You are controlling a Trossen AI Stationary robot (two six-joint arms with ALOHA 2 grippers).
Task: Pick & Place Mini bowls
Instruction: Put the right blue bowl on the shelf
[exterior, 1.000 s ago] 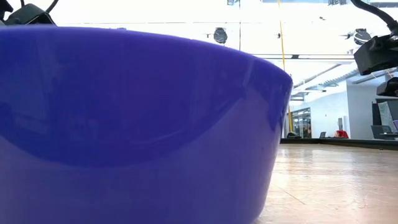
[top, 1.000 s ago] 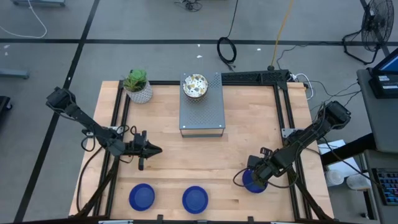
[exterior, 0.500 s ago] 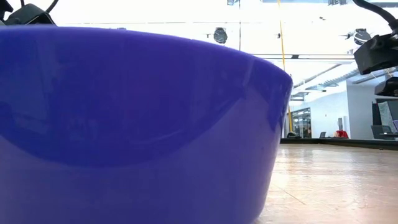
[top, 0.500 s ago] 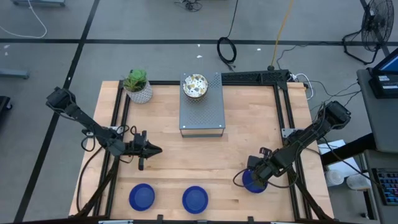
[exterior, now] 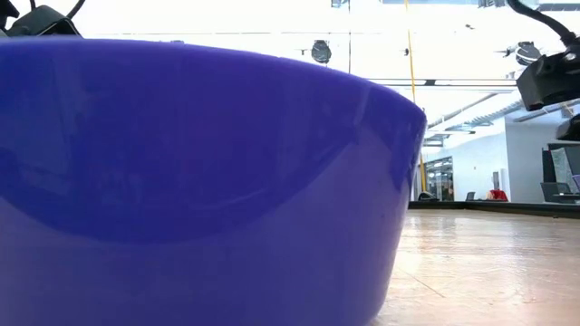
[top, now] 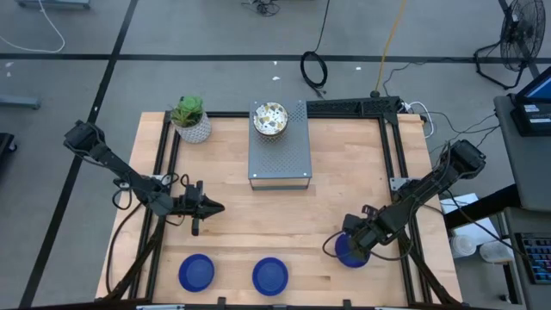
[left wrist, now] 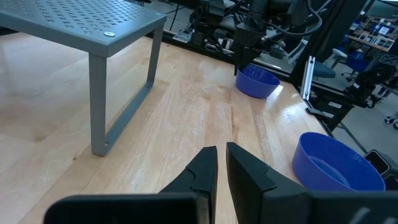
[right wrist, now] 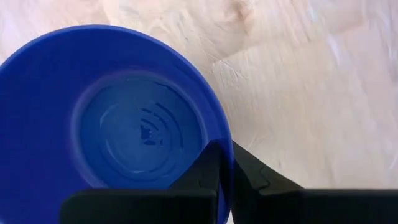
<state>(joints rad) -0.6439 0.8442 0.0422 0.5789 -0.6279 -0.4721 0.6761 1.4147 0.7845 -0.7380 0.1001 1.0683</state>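
Three blue mini bowls show in the high view: two near the table's front edge (top: pixel 196 272) (top: pixel 270 275) and one at the near right (top: pixel 351 251). My right gripper (right wrist: pixel 225 163) is shut on that third bowl (right wrist: pixel 124 124), pointing steeply down. A cream speckled mini bowl (top: pixel 269 119) sits on the far end of a grey perforated stand (top: pixel 280 159). My left gripper (top: pixel 219 207) hovers at the table's left side, pointing toward the right, shut with nothing between its fingers (left wrist: pixel 205 168). My right gripper pinches the blue bowl's rim (right wrist: pixel 222 140), one finger inside the bowl (right wrist: pixel 205 171) and one outside (right wrist: pixel 252 177). The fingers come from above, pointing down. The bowl stays upright and appears to rest on the table (left wrist: pixel 257 82).
A white pot with a green plant (top: pixel 191 120) stands at the far left corner. A black frame (top: pixel 353 108) runs along the table's far and side edges. In the low view one blue bowl (exterior: pixel 181 181) fills most of the picture. Bare wood (top: pixel 284 220) lies in the middle.
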